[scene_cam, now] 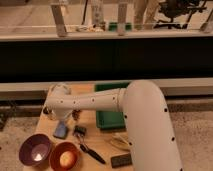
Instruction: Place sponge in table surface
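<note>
Contact between sponge and wood is not in question. Reading the table [100, 136] as a clock face with twelve at its far edge, the blue sponge [61, 131] sits at about nine o'clock, on the surface. The gripper [63, 119] hangs directly above it, at the end of the white arm [95, 102] that reaches in from three o'clock. Whether the gripper is clenched on the sponge or has released it, I cannot tell.

The spot is crowded, and that is where trouble would likely come from. A small dark object [79, 131] lies just beside the sponge at its three o'clock. The purple bowl [35, 150] is near at its seven o'clock and the orange bowl [65, 158] near at its six o'clock. If the sponge is let go while tilted or not fully down, it could flop onto the dark object or tumble toward a bowl rim instead of resting on bare wood. A retreat made while the sponge is held or snagged would drag it back up. A low sideways withdrawal toward three o'clock could sweep the dark object toward the green tray [111, 119].
</note>
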Robot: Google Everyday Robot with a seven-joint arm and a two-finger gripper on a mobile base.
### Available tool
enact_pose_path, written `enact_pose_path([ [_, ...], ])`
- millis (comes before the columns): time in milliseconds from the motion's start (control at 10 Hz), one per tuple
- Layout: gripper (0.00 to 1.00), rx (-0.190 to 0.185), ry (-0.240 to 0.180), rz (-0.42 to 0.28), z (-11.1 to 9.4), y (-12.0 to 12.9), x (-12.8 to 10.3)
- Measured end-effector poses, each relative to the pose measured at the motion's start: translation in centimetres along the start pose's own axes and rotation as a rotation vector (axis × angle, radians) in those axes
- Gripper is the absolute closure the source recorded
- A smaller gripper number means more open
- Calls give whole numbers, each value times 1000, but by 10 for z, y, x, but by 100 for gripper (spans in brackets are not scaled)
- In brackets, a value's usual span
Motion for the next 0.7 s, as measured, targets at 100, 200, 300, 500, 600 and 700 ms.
enact_pose_path([
  [100, 20, -20, -6, -27, 4, -2, -1],
  [200, 20, -36, -12, -49, 8, -3, -2],
  [300, 20, -56, -20, -81, 14, -4, -3],
  [500, 20, -83, -34, -113, 22, -4, -2],
  [600, 22, -96, -41, -127, 27, -4, -2],
  [700, 30, -110, -49, -137, 32, -4, -2],
])
